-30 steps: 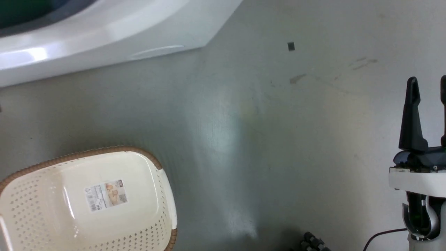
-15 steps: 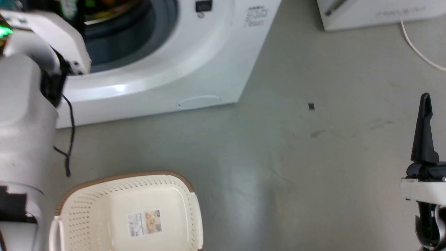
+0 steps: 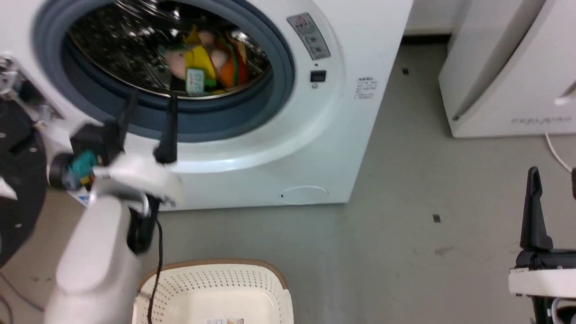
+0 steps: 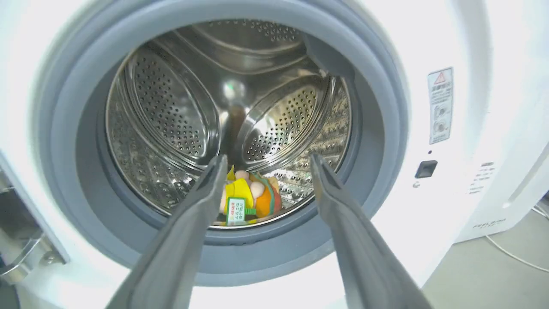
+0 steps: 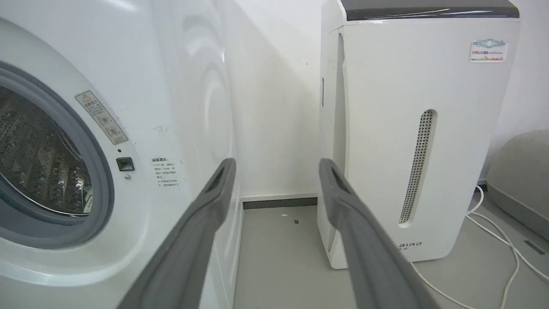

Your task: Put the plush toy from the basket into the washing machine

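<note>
The plush toy (image 3: 207,63) lies inside the washing machine's (image 3: 324,135) steel drum, orange and yellow with a green tag; in the left wrist view the plush toy (image 4: 251,199) rests at the drum's bottom. My left gripper (image 3: 153,96) is open and empty just outside the grey gasket, its fingers pointing at the porthole; in its own view the left gripper (image 4: 268,159) frames the toy from a distance. The basket (image 3: 252,288) stands on the floor below, and its visible part holds nothing. My right gripper (image 3: 554,173) is open and empty at the lower right, and the right gripper (image 5: 278,163) looks past the washing machine (image 5: 171,86).
The washer's open black-framed door (image 3: 18,180) hangs at the far left. A white appliance (image 3: 508,67) stands to the right of the washer, with a white cable (image 3: 558,155) on the floor. Between them lies a strip of grey floor (image 5: 279,257).
The head camera has tilted up from the floor and basket to the washer's porthole. My left arm has come into view in front of the washer, gripper open; the toy shows in the drum.
</note>
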Motion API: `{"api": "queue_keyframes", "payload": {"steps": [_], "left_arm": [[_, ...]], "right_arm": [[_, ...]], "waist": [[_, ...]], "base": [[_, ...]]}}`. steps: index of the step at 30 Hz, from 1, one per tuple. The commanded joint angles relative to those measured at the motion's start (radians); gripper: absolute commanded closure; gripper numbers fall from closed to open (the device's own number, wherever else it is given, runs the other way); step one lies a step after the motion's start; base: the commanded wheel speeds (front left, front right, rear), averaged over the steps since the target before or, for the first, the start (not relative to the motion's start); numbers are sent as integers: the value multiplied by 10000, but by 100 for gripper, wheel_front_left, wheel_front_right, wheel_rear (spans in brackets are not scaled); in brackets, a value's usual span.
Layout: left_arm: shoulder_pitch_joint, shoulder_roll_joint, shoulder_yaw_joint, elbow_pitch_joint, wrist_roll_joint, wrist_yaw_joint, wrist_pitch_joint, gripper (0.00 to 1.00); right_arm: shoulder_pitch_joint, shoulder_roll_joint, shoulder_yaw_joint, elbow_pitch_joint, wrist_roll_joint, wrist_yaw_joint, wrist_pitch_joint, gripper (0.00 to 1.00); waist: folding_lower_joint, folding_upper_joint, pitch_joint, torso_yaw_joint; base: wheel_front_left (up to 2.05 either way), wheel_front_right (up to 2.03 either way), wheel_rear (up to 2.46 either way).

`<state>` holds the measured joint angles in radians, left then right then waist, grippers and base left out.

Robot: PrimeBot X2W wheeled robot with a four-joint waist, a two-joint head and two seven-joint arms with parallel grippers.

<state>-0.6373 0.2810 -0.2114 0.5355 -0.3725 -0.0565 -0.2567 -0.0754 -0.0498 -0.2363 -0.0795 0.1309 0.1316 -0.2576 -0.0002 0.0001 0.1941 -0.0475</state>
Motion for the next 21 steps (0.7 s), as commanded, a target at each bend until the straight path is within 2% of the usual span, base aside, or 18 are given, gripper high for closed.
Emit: {"api": "queue_keyframes", "payload": {"steps": [1, 5, 11, 21], "left_arm": [[940, -102, 100, -710, 193, 196, -47, 0], [2745, -349, 546, -2277, 343, 633, -49, 0], [4929, -734, 932, -3892, 719, 1076, -50, 0], [6590, -1330, 1041, -4648, 1315, 1124, -50, 0]], "right_arm": [[244, -4, 67, 3, -89, -9, -42, 0], [588, -4, 236, 13, -97, -9, -42, 0], [1055, -4, 399, -9, -9, -9, -42, 0], [1535, -4, 550, 19, 93, -9, -42, 0]], "waist": [[2, -1, -499, 344], [2, -1, -877, 416], [2, -1, -1248, 481], [2, -1, -1488, 594]], "base": [[0, 0, 0], [0, 0, 0], [0, 0, 0], [0, 0, 0]]}}
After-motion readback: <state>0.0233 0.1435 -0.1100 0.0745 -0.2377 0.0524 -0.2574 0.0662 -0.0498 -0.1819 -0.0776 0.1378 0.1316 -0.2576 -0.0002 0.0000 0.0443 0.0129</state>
